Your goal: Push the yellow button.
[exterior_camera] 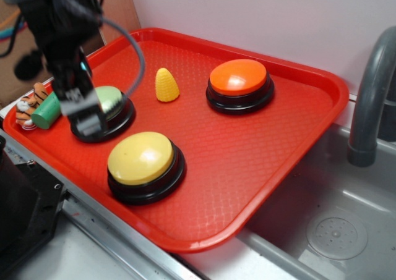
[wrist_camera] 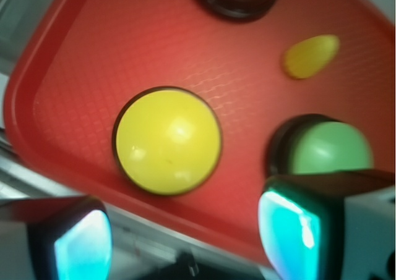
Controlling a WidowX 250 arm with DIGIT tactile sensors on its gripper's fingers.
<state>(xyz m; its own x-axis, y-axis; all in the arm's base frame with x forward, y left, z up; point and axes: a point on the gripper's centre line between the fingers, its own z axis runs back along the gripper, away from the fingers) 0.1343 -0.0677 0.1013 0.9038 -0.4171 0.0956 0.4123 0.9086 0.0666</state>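
Pale wall is seen behind a grey metal surface with a sink basin [exterior_camera: 337, 230] and a grey faucet [exterior_camera: 371, 94] at the right. One red textured tray [exterior_camera: 260, 162] is set on the surface, bearing the following items. Yellow button [exterior_camera: 141, 158]: pale-yellow dome on a black round base, placed near the tray's front edge, untouched and apart from all other items; in the wrist view it [wrist_camera: 168, 141] is shown just left of centre. Green button [exterior_camera: 111, 101]: same size, located behind and to the left of the yellow one, partly covered by the arm. Orange button [exterior_camera: 239, 77]: positioned toward the back right. Small ribbed yellow corn-shaped cone [exterior_camera: 166, 85]: stood between the green and orange buttons. At the tray's left edge a green cylinder [exterior_camera: 47, 112] and a striped toy [exterior_camera: 32, 102] are noted. Pincer [exterior_camera: 86, 116]: black, held over the green button's left side, to the left of the yellow button; its fingers [wrist_camera: 291, 227] are spread apart in the wrist view, with nothing between them.
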